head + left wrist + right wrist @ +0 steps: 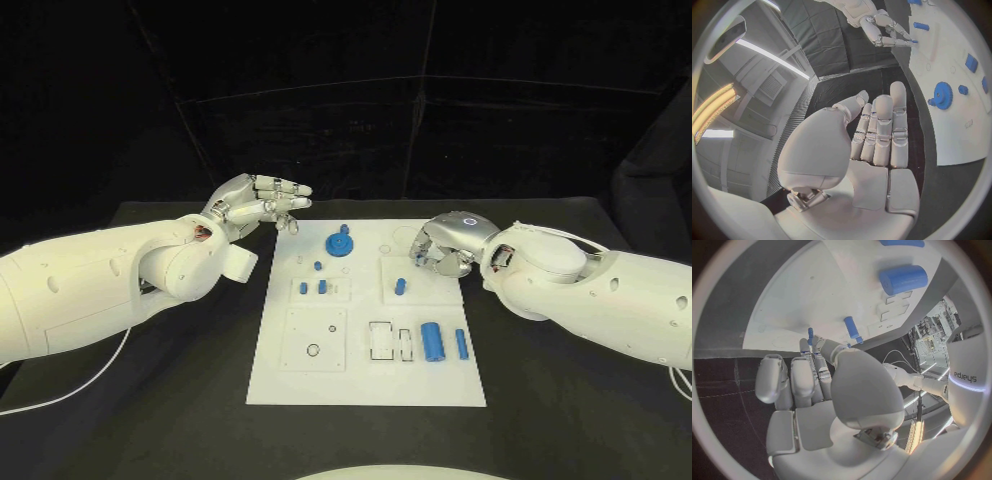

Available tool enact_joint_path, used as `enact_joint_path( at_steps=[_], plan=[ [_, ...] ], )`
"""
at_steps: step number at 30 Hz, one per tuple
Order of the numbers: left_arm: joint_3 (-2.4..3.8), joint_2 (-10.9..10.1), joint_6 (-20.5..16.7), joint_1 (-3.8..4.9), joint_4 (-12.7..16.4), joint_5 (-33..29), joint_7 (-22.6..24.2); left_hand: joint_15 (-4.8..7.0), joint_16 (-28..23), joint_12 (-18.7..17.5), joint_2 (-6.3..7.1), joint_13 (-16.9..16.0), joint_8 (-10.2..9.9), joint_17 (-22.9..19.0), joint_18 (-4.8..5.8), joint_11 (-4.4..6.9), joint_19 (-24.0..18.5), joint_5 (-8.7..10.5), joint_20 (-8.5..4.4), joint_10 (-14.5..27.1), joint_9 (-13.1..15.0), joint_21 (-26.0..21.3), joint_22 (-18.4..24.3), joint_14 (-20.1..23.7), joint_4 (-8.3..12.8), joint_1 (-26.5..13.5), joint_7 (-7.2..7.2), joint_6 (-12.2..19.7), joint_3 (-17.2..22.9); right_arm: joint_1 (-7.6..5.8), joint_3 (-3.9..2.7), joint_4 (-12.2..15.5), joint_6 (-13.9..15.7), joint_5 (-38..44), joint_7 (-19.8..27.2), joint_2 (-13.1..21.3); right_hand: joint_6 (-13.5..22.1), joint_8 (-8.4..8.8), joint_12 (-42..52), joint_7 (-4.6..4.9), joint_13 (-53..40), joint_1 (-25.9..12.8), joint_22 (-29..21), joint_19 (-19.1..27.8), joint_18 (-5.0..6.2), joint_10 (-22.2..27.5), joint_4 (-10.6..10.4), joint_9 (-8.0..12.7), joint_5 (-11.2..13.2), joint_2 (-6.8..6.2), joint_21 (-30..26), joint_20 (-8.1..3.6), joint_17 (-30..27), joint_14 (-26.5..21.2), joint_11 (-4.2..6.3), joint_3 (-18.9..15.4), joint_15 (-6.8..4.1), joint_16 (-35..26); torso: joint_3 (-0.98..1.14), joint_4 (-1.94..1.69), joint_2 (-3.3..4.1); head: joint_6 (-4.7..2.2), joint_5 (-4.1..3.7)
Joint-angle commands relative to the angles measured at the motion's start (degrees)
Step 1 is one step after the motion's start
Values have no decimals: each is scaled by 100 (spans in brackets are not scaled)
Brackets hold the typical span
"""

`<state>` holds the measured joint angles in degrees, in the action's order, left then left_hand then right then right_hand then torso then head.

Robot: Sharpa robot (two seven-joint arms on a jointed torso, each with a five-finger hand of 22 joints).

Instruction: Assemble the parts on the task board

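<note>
Two hands by the task board (289,385)

"Sharpa" on the arm. Left hand (263,205) flat, fingers straight, holds nothing. Right hand (447,243) curled; can't tell if it holds a blue part (401,287).

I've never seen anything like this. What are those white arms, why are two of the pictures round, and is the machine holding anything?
It is a robot with two white arms, each ending in a many-fingered hand. The square picture looks down from its head; each round one comes from a camera at a wrist, behind that hand.

On the black table lies a white rectangular task board carrying small blue parts: a blue toothed gear, a thick blue cylinder and a thin blue rod, among others.

The left hand is raised beside the board's far corner, fingers straight, holding nothing. The right hand is bent over the board's far edge, its fingertips beside a small blue peg; whether it grips the peg is unclear.
</note>
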<state>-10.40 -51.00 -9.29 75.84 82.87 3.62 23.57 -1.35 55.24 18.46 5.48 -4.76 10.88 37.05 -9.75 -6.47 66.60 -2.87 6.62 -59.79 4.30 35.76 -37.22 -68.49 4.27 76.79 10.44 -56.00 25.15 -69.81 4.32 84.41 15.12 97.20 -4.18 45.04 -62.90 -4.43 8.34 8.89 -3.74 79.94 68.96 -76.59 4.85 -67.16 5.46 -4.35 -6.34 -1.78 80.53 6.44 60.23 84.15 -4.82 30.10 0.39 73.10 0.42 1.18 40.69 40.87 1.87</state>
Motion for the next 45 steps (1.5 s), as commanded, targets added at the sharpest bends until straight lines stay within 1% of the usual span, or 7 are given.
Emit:
enact_joint_path(
  at_steps=[1, 11, 19, 24, 28, 33, 45],
  plan=[
    [3, 2, 83, 9, -4, -25, 46, -4, -4, 19, -46, 5, -26, 6, -65, -1, -23, 11, 25, 23, -7, -9, 8, 17, 5, -26, 37, 15, -34, -17, -8, 146, 306, -152, -49, 85, -16, 17, -14, 12, -5, 17, 7, -20, -36, -44, 10, 10, -3, -57, 38, -20, -9, 105, -9, 38, -30, 26, 0, -8, 3, -9, 2],
    [3, 13, 87, 9, -38, -25, 46, -6, -2, 20, -46, 6, -28, 5, -65, -2, -22, 11, 27, 28, -7, -13, 11, 16, 2, -33, 38, 18, -42, -67, -92, 753, 561, -415, 34, 306, -12, 29, -40, 17, -3, -4, 22, -23, -38, -35, 26, 14, -13, -96, 47, -15, 1, 106, -15, 60, -25, 40, 0, -7, 11, -13, 80],
    [3, 49, 93, 10, -37, -25, 46, -7, -2, 21, -45, 6, -28, 2, -65, -2, -21, 11, 28, 30, -8, -15, 13, 17, 1, -35, 38, 20, -46, -77, -148, 1142, 534, -496, 33, 125, -10, 33, -48, 20, -3, -9, 24, -23, -38, -33, 31, 15, -18, -105, 49, -14, -2, 106, -17, 68, -23, 41, -15, -5, 14, 27, 187],
    [4, 95, 95, 10, -53, -25, 51, -7, -2, 21, -45, 6, -28, 2, -65, -2, -21, 11, 28, 30, -8, -15, 13, 17, 1, -35, 38, 20, -46, -77, -151, 1165, 486, -515, 59, -131, -8, 35, -53, 23, -3, -13, 26, -23, -39, -32, 32, 16, -20, -110, 51, -12, 0, 106, -19, 72, -21, 44, -4, -23, 17, 69, 279],
    [4, 156, 103, 11, -90, -25, 52, -8, -1, 23, -47, 6, -30, 0, -66, -3, -19, 11, 29, 34, -8, -19, 17, 17, 1, -37, 39, 23, -52, -66, -141, 1083, 372, -472, 90, -402, -4, 38, -58, 24, -2, -12, 26, -22, -38, -29, 36, 18, -24, -110, 51, -11, -2, 105, -21, 80, -20, 44, -10, -22, 12, 118, 441],
    [5, 224, 121, 12, -141, -25, 47, -8, 5, 24, -47, 6, -30, 10, -66, -3, -19, 11, 29, 35, -8, -20, 17, 12, 3, -35, 39, 24, -52, 33, -40, 922, 218, -348, 147, -718, 5, 46, -72, 30, -2, -17, 23, -18, -37, -22, 42, 21, -27, -115, 52, -8, -8, 104, -27, 94, -17, 45, -6, -6, 13, 163, 562],
    [5, 299, 140, 14, -180, -25, 54, -8, -23, 25, -46, 6, -33, -38, -67, -3, -17, 11, 30, 40, -9, -23, 20, 30, 8, -31, 41, 29, -57, 381, 30, 691, -43, -125, 203, -1103, 18, 54, -86, 39, -2, -36, 12, -7, -35, -14, 41, 24, -15, -128, 48, -4, -20, 102, -34, 97, -10, 43, -2, -9, 14, 263, 682]
  ],
)
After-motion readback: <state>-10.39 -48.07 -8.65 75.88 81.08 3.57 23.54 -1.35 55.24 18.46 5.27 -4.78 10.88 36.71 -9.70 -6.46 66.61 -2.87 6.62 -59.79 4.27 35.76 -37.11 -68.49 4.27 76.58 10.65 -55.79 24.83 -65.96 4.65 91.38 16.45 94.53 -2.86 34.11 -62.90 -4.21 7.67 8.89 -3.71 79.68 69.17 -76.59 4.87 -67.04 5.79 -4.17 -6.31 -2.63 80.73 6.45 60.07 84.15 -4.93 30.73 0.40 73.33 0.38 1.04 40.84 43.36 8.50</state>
